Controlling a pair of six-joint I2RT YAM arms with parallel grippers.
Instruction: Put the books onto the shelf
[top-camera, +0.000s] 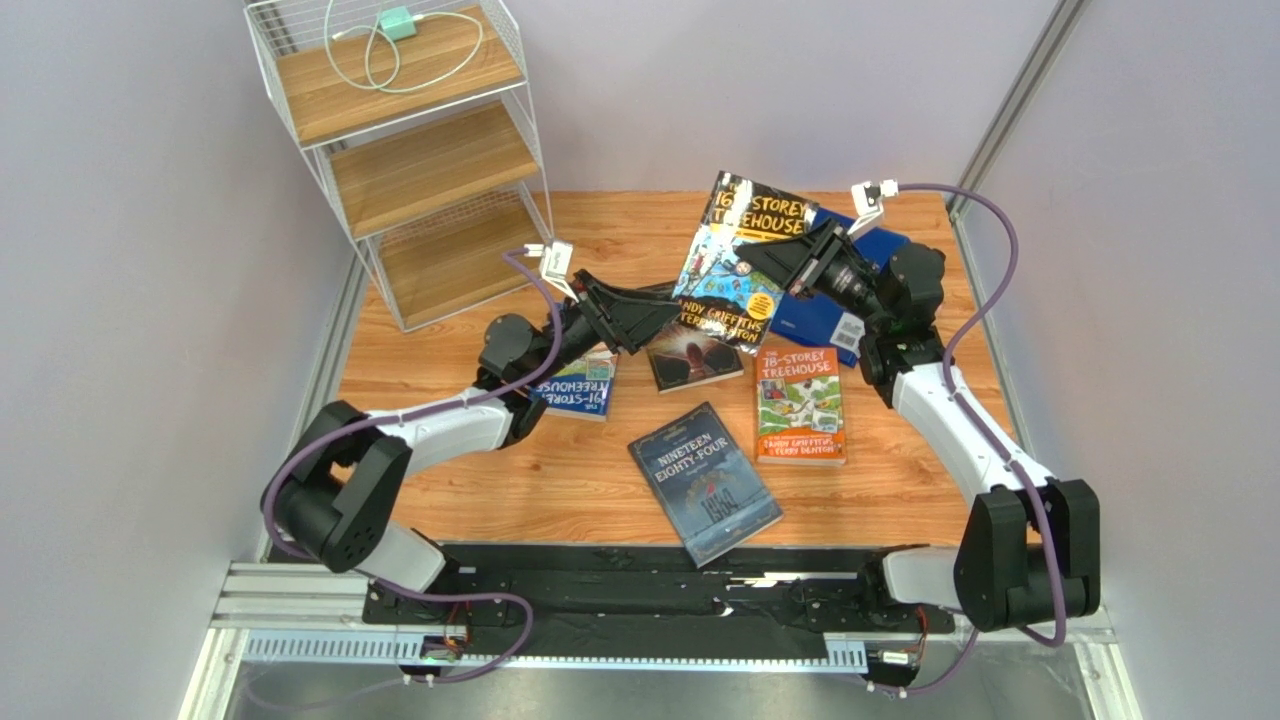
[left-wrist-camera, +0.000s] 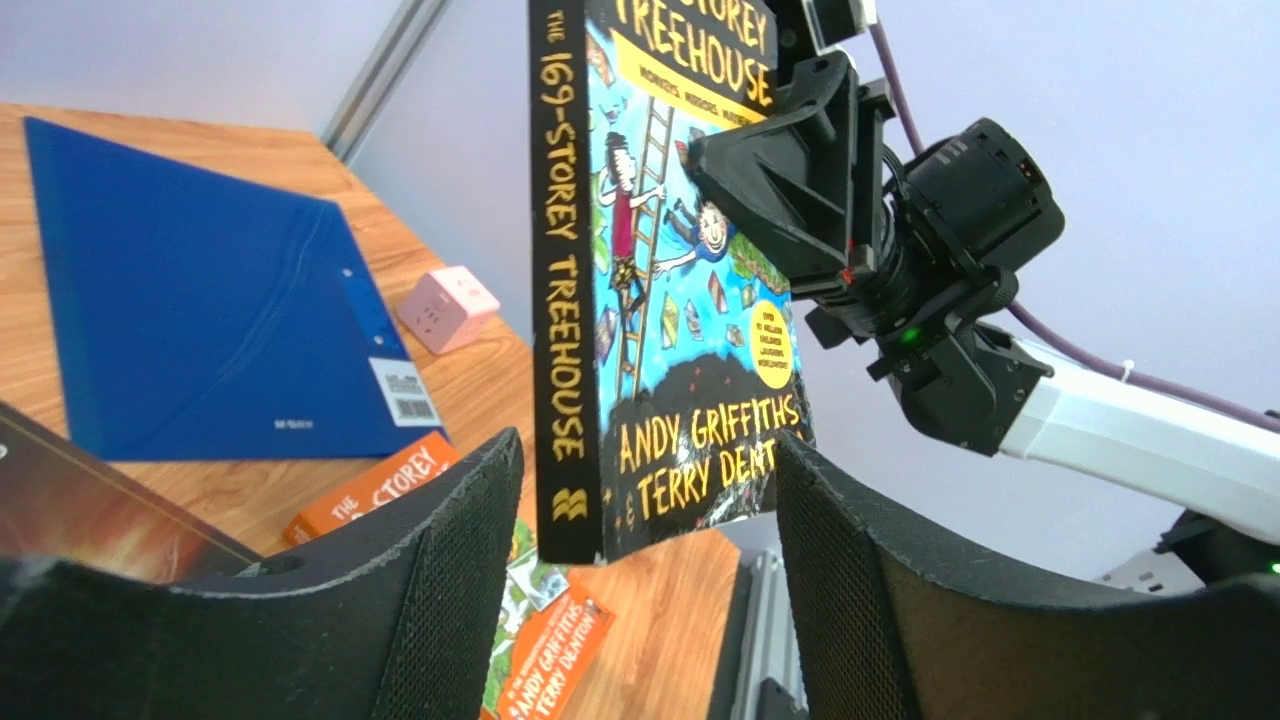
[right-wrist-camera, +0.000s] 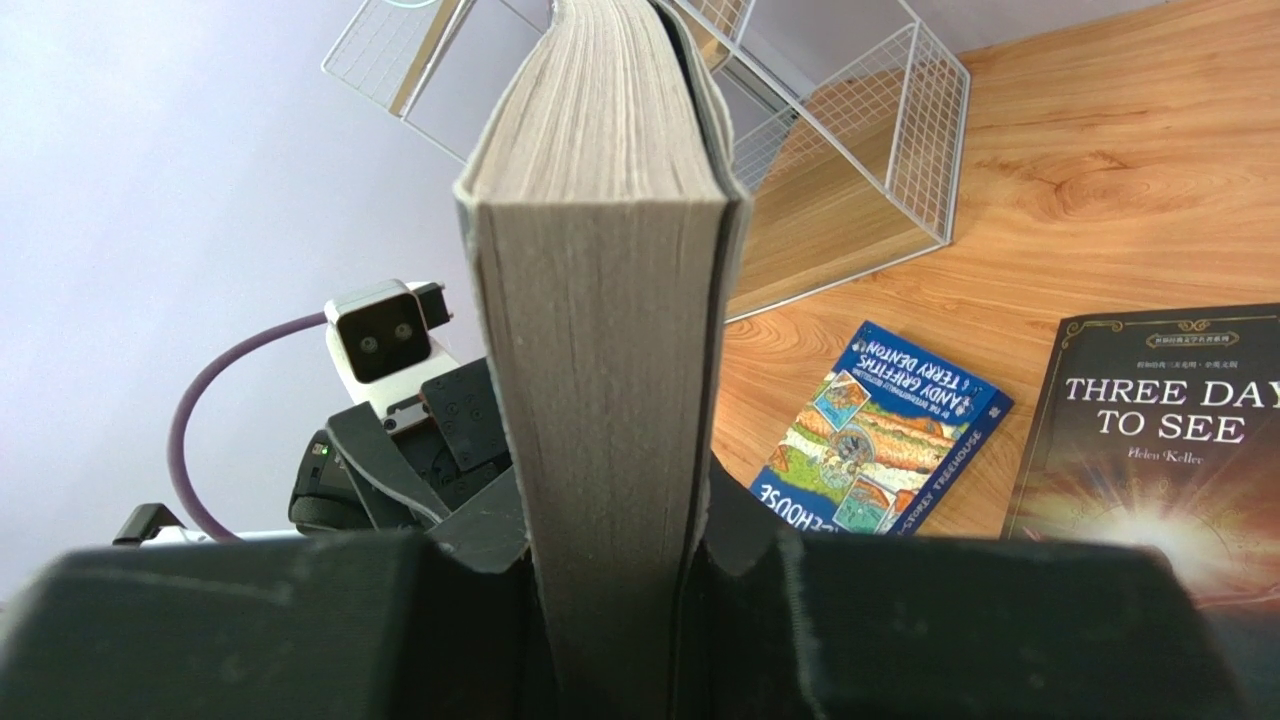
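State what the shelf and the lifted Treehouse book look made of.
The shelf: white coated metal wire, by its thin grid, with matte light wood-grain boards, possibly laminate. The lifted Treehouse book: paper, greyish page block; cover looks glossy card.

Glossy yellow-black book (left-wrist-camera: 676, 300), rough paper page edges (right-wrist-camera: 609, 375); grained wood table (top-camera: 571, 480), wire shelf (top-camera: 436, 165); matt textured left tool pads (left-wrist-camera: 451, 585)

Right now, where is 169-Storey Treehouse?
169-Storey Treehouse is centre-right in the top view, held aloft by the right gripper above Three Days to See, lower end between the left gripper's open fingers.
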